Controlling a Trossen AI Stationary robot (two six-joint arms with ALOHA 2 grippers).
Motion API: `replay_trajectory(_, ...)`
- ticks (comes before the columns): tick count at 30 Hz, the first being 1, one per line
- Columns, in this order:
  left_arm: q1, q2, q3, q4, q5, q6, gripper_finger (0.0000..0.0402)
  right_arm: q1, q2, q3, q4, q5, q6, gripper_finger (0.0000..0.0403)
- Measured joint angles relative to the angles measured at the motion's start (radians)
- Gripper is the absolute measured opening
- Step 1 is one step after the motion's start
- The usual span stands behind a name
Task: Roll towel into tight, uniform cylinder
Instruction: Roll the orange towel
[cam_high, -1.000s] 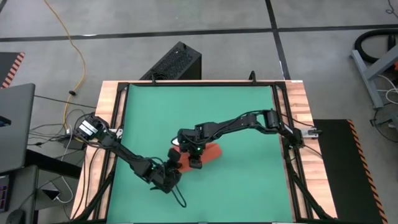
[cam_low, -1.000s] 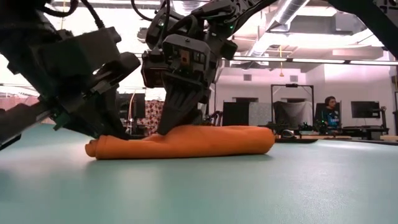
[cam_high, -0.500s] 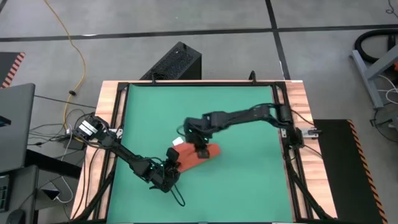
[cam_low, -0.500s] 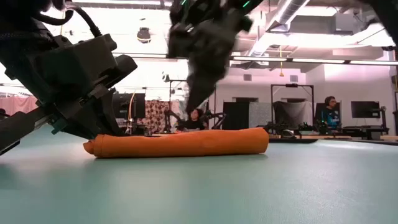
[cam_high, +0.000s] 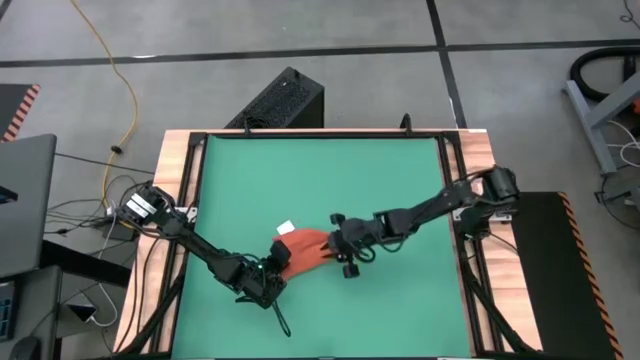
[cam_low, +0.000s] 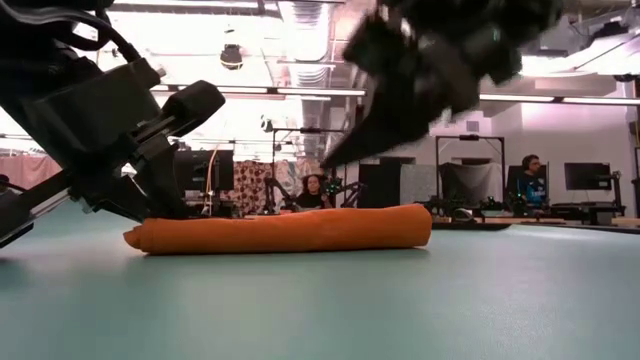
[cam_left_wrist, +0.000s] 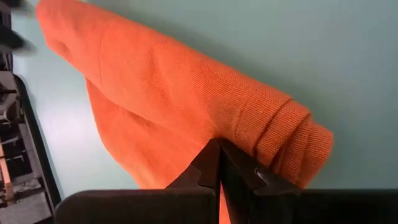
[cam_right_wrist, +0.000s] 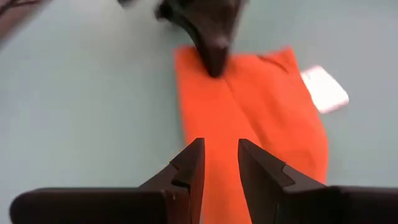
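Note:
The orange-red towel (cam_high: 305, 252) lies partly rolled, with a layer spread out beside the roll, on the green mat (cam_high: 400, 180), left of the mat's middle toward the near edge. Its small white tag (cam_high: 285, 229) sticks out on the far side. My left gripper (cam_left_wrist: 219, 146) is shut at the roll's left end (cam_low: 150, 235). My right gripper (cam_right_wrist: 219, 152) hovers open above the towel's right end, with nothing between its fingers. My left gripper touches the side of the roll (cam_left_wrist: 214, 127) close to its layered end with its shut fingertips. The fingers slant down from the table's near left. Whether any cloth is caught between them I cannot tell. The roll lies flat on the mat.
A wooden frame (cam_high: 180, 170) borders the mat on all sides. A black box (cam_high: 285, 100) stands beyond the far edge and a laptop (cam_high: 20, 200) to the left. People (cam_low: 530, 175) sit in the room behind. Bare mat spreads to the right and far side.
My right gripper has lifted off the middle of the towel and swung back toward the table's right edge, tipping toward level. The roll, bulged under that gripper before, now lies low and flattish. My left gripper has stayed at the roll's left end.

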Motion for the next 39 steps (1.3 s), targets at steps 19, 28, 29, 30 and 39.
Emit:
replay_trajectory(19,0.0,0.0,0.0,-0.015,-0.029,0.003,0.0,0.076,0.084,-0.094,-0.053,0.242,0.171,0.0116)
replay_trajectory(28,-0.03,-0.12,0.006,-0.027,-0.185,-0.131,0.0,0.132,0.09,-0.134,0.0,0.351,0.33,0.0116)
replay_trajectory(29,-0.032,-0.14,0.005,-0.029,-0.194,-0.166,0.0,0.139,0.092,-0.136,0.004,0.364,0.345,0.0116)
replay_trajectory(30,-0.032,-0.162,0.003,-0.018,-0.198,-0.203,0.0,0.146,0.097,-0.138,0.015,0.376,0.358,0.0116)
replay_trajectory(39,-0.081,-0.227,-0.191,0.664,-0.2,-0.31,0.0,0.178,0.107,-0.141,0.056,0.457,0.427,0.0116)
